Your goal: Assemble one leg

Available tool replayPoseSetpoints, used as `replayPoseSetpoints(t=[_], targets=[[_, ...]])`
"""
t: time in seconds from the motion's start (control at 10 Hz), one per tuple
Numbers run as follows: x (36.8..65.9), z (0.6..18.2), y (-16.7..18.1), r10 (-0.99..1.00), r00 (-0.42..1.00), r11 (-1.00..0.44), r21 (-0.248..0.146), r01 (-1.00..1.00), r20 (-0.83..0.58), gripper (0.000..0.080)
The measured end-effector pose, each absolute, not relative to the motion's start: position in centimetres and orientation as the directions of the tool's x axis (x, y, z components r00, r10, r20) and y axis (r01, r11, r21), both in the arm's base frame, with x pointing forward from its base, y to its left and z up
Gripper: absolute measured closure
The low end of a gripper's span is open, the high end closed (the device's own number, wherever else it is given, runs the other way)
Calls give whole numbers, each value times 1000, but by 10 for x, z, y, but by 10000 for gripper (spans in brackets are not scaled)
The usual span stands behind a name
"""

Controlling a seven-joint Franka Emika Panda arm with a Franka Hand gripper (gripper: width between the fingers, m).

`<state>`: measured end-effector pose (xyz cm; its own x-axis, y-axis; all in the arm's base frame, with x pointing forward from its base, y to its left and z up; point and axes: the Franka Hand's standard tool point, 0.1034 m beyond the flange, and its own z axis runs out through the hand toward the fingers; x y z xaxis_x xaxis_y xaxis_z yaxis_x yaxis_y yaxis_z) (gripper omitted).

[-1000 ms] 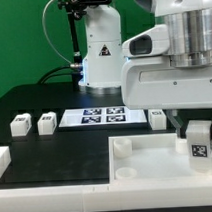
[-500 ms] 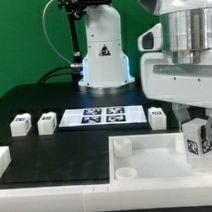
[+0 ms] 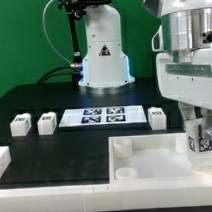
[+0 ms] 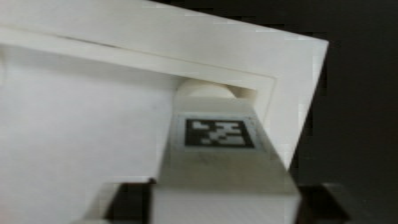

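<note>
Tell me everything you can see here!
black table: one, black, under everything.
large white square plastic tray: one, white, front.
marker board: one, white, black tags, mid-table.
small white plastic leg block with square marker: one, white, over a tray corner, exterior view's right.
loose small white blocks: three, white, flanking the marker board.
cut-off white piece: one, white, exterior view's left edge.
white arm base: one, white, back.
two-finger gripper: one, grey, opening around the leg block.

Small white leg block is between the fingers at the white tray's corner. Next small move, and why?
Probably let go of the small white plastic leg. The gripper is opening around it, and the wrist view shows the white square tray's round corner socket peeking past the leg's tip: the leg already rests at that corner.
</note>
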<state>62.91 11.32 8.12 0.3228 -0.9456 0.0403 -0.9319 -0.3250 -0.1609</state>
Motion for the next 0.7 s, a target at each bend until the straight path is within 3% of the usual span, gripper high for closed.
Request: replayPoseSetpoints(t=[0.1, 0.2, 0.6, 0.7], targets=[[630, 84, 115, -854, 516, -521, -131, -844, 69, 251], [631, 84, 121, -732, 674, -682, -109, -723, 103, 173], [628, 81, 123, -385, 911, -923, -48, -382, 148, 150], [627, 78, 131, -175, 966, -984, 10, -180, 192, 150]])
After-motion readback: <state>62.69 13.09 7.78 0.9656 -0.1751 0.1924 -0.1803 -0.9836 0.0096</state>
